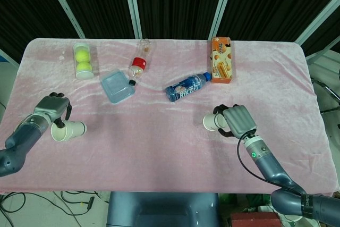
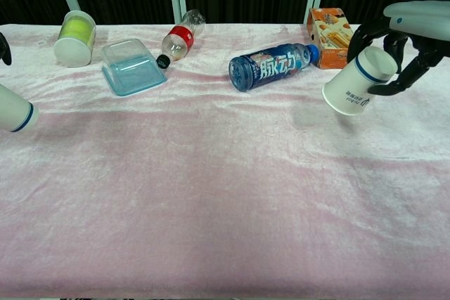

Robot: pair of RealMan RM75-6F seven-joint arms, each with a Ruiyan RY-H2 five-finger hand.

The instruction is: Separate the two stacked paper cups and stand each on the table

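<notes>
The white paper cups with a blue ring are apart, a nested stack in my left hand and one cup in my right. My left hand (image 1: 53,109) grips the left stack (image 1: 68,130) near the table's left side; the stack lies tilted, mouth toward the left, and shows at the chest view's left edge as the left stack (image 2: 13,109). My right hand (image 1: 238,120) holds the right cup (image 1: 212,122) from above. In the chest view the right cup (image 2: 358,82) hangs just above the cloth, tilted, mouth down and to the left, with the right hand (image 2: 411,33) curled around its base.
On the pink cloth (image 1: 159,147) at the back lie a tube of tennis balls (image 1: 82,60), a clear plastic box (image 1: 117,86), an empty bottle with a red label (image 1: 139,62), a blue drink bottle (image 1: 186,86) and an orange carton (image 1: 221,59).
</notes>
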